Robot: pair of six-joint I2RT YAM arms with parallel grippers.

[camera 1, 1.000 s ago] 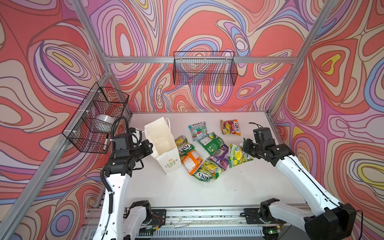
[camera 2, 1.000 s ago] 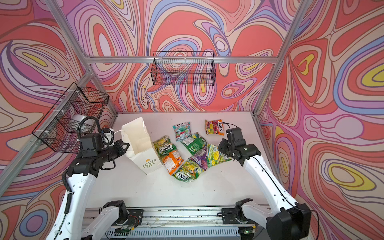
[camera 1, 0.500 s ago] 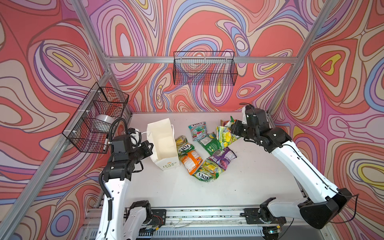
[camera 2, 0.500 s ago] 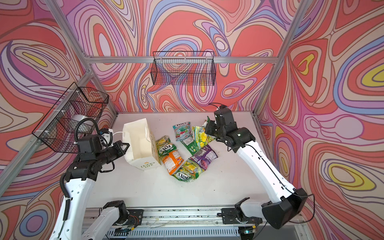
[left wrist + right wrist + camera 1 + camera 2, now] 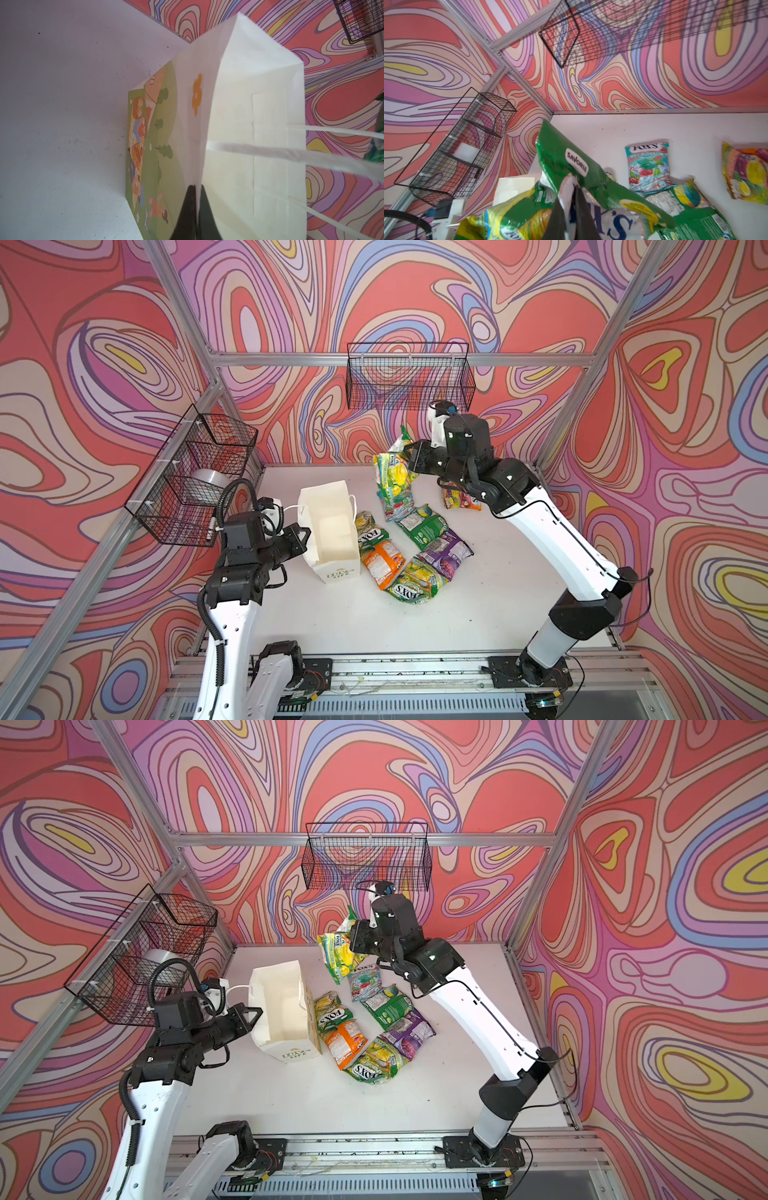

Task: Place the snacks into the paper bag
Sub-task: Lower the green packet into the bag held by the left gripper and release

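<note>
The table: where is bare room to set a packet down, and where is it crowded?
Bare: the wide front strip of the table between the packet pile and the front rail; also the patch between the purple packet and the right arm. Crowded: close beside the paper bag, where packets overlap.

Both top views are lit brightly and evenly; only faint, soft shadows are cast on the white table (image 5: 478,614). Small glints are seen on the glossy packets (image 5: 411,585). In the left wrist view the table is rendered dimmer and violet-tinged, and the cord handle (image 5: 270,149) of the paper bag (image 5: 228,93) is blurred. In the right wrist view the nearest packet (image 5: 591,182) and a wire basket (image 5: 654,27) are softened.
</note>
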